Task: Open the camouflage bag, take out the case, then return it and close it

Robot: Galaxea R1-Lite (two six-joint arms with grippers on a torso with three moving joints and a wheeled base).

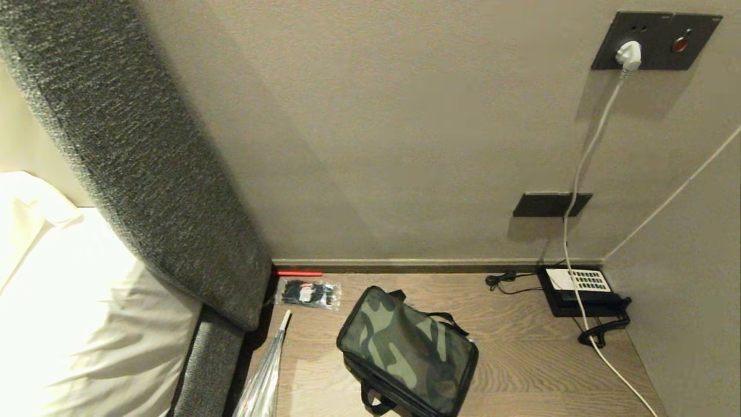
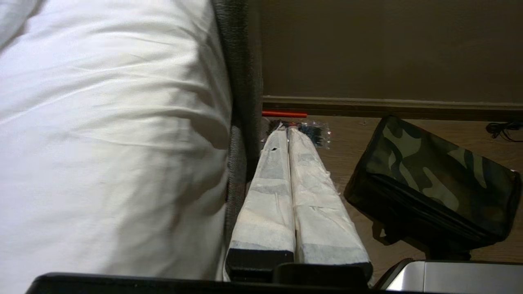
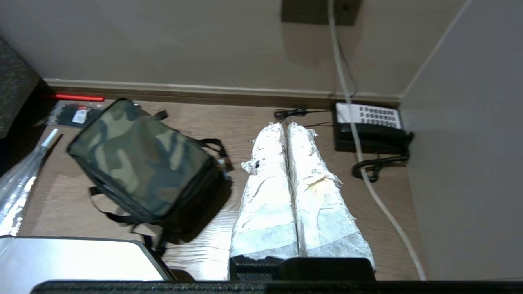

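- The camouflage bag is a boxy soft bag in green, black and tan, with black trim and black strap handles.
- It is closed, so nothing inside it shows.
- It lies skewed on the wooden floor, with one corner turned towards the wall.

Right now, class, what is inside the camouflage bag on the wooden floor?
Nothing inside can be seen. The camouflage bag lies closed on the wooden floor, lid shut, so its contents are covered. Only its patterned outside and black strap handles show.
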